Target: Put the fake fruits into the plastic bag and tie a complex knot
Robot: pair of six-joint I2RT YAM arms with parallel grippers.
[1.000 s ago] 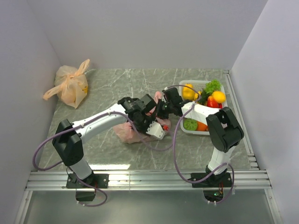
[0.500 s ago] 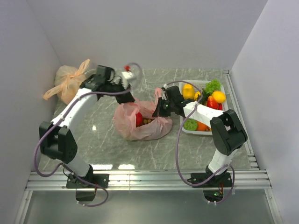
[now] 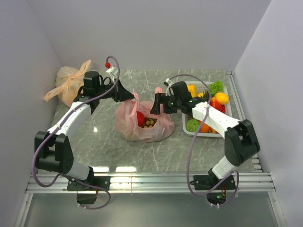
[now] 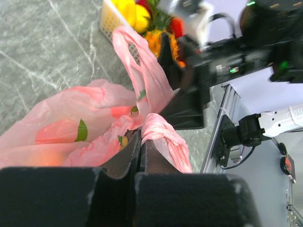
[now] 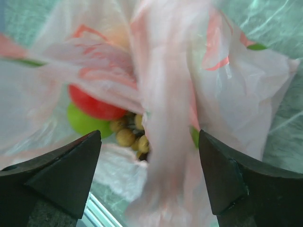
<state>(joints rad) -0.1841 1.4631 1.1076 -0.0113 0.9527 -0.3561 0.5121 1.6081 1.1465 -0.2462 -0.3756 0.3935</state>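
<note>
The pink plastic bag (image 3: 142, 125) lies open in the middle of the table. Inside it are fake fruits: a red one (image 5: 94, 104), a green one (image 5: 79, 122) and a brownish cluster (image 5: 127, 137). My left gripper (image 3: 128, 94) reaches in from the back left and is shut on the bag's left handle loop (image 4: 158, 130), holding it raised. My right gripper (image 3: 155, 107) hovers at the bag's right side, open. The other handle (image 5: 163, 142) hangs loose between its fingers (image 5: 71, 175). More fake fruits (image 3: 220, 98) sit in the white basket (image 3: 201, 84).
The white basket stands at the right, close behind my right arm, near the metal rail (image 3: 244, 118). A pale orange knotted bag (image 3: 71, 89) lies in the back left corner. The walls close in on three sides.
My left arm swung off the bag toward the back left and now pinches the left handle. My right gripper opened and let go of the right handle.
</note>
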